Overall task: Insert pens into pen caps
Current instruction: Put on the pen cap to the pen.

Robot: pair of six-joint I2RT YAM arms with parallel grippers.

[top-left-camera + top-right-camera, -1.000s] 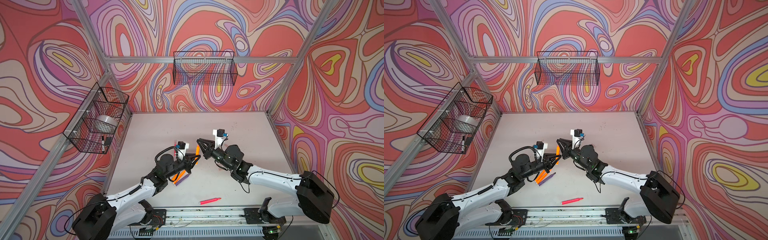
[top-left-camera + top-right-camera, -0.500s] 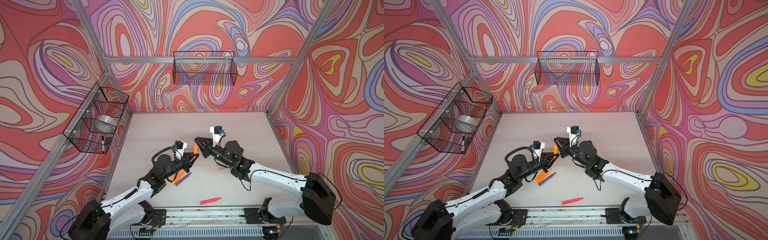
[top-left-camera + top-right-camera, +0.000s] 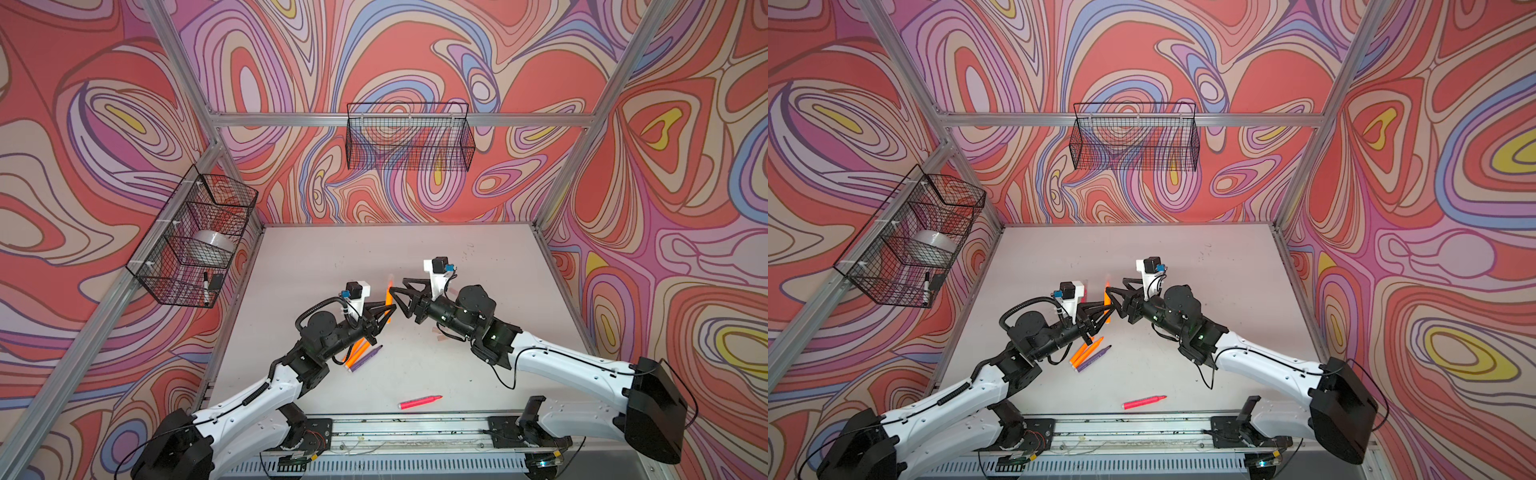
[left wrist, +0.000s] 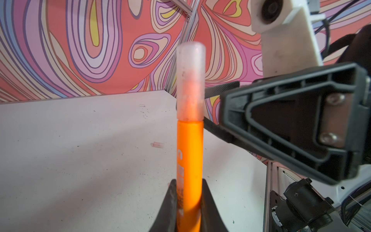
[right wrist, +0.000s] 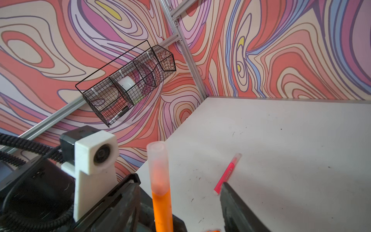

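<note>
Now my left claw (image 4: 188,187) is squeezing the orange pen (image 4: 189,152) upright over the table (image 4: 80,140), its see-through cap (image 4: 190,80) sitting on the tip. My right claw (image 5: 179,183) is gaping open around that cap. I am guessing capping is done; next, laying it down gently. Its white print (image 4: 180,160) is looking too blurry to read.

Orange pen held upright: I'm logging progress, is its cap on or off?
On: the whitish cap covers the tip of the orange pen, meeting its barrel, in both wrist views.

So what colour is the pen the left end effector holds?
The pen is neon orange, clearest in the left wrist view.
</note>
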